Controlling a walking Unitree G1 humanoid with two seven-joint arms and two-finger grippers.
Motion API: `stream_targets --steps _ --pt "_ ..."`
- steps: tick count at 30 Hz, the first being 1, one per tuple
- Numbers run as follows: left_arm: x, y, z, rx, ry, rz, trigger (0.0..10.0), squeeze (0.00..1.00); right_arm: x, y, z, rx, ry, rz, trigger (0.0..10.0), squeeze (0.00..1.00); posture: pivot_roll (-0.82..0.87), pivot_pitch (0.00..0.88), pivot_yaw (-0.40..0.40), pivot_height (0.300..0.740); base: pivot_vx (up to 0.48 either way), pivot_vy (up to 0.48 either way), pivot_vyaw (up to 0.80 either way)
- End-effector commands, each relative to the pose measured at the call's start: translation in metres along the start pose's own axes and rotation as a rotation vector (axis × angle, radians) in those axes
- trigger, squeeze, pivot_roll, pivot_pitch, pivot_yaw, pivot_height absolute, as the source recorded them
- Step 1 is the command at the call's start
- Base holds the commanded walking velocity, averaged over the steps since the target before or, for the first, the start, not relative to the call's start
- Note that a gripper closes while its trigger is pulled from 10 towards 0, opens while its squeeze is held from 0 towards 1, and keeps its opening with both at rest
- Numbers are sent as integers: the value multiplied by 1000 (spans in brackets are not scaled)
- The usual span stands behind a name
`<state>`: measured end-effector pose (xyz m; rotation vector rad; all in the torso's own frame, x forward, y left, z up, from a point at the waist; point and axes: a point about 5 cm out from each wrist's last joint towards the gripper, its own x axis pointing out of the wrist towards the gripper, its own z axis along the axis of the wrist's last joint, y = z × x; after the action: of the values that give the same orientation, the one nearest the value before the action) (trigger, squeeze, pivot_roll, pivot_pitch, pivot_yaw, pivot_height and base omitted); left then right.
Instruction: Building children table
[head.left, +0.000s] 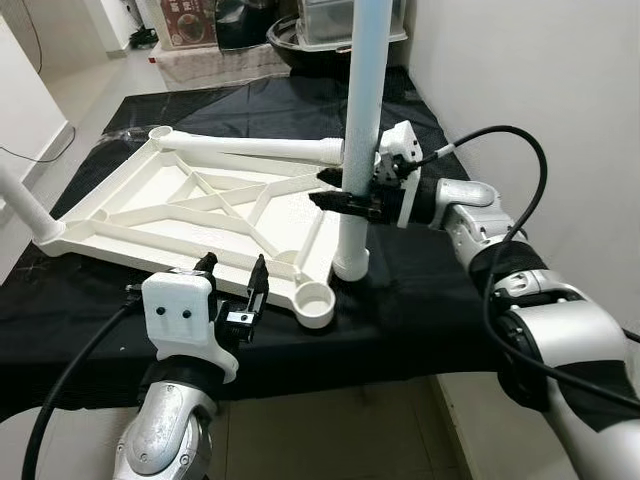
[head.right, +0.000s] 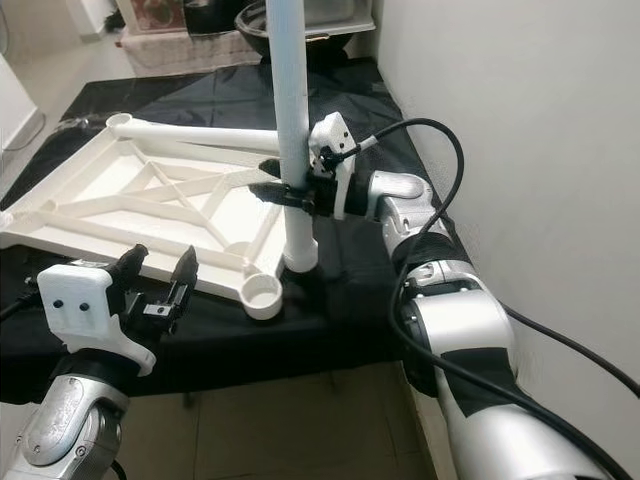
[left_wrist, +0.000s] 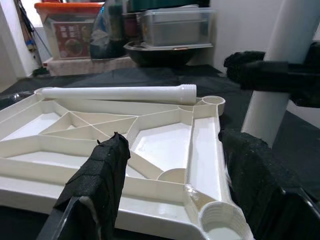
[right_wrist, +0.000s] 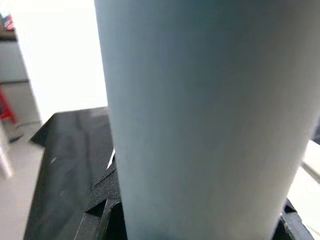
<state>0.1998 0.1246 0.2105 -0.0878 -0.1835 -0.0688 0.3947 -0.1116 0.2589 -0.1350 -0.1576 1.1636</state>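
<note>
Left eye view has the right gripper clamped on the upright white plastic table leg, foot just beside the upturned white ribbed tabletop's near corner socket, left gripper spread open nearby — any tilt could cross-thread it!

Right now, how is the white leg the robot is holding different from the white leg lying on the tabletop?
The held leg is upright, its lower end above the black cloth; the lying leg rests flat across the upturned tabletop. The right gripper clamps the held leg; nothing grips the lying leg. The held leg is beside the tabletop, the lying one on it. Both are white round tubes.
</note>
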Motion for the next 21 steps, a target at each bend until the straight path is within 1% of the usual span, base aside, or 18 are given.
stream_targets --steps 1,5,8,9,13,14,16,17,18,20,21 --pt "-1 1 -4 10 17 9 10000 0 9 3 5 1 -38 2 10000 0 43 120 44 740 0 0 0" --pt "-1 0 -5 7 15 14 10000 0 8 4 2 -18 -22 5 10000 0 33 115 34 740 0 0 0" --pt "-1 1 -6 5 19 12 10000 0 2 -5 10 -39 -21 -74 10000 0 19 112 45 740 0 0 0" --pt "0 1 -6 5 18 9 10000 0 -2 -9 14 -43 -21 -93 10000 0 19 109 44 740 0 0 0" --pt "1 1 -6 6 16 8 10000 0 -11 -15 21 -51 -33 -100 10000 0 17 108 43 740 0 0 0" --pt "1 1 -6 6 15 9 10000 0 -15 -16 26 -60 -45 -80 10000 0 17 108 43 740 0 0 0" --pt "1 1 -6 6 15 9 10000 0 -15 -16 26 -60 -45 -80 10000 0 17 108 43 740 0 0 0" --pt "1 0 -6 5 14 6 10000 0 -23 -18 35 -68 -55 -20 10000 0 19 103 44 740 0 0 0" --pt "1 0 -6 5 14 6 10000 0 -23 -18 35 -68 -55 -20 10000 0 19 103 44 740 0 0 0" --pt "2 0 -7 6 13 4 10000 0 -29 -17 44 -84 -69 72 10000 0 26 106 46 740 0 0 0" --pt "2 0 -7 6 13 4 10000 0 -29 -17 44 -84 -69 72 10000 0 26 106 46 740 0 0 0"
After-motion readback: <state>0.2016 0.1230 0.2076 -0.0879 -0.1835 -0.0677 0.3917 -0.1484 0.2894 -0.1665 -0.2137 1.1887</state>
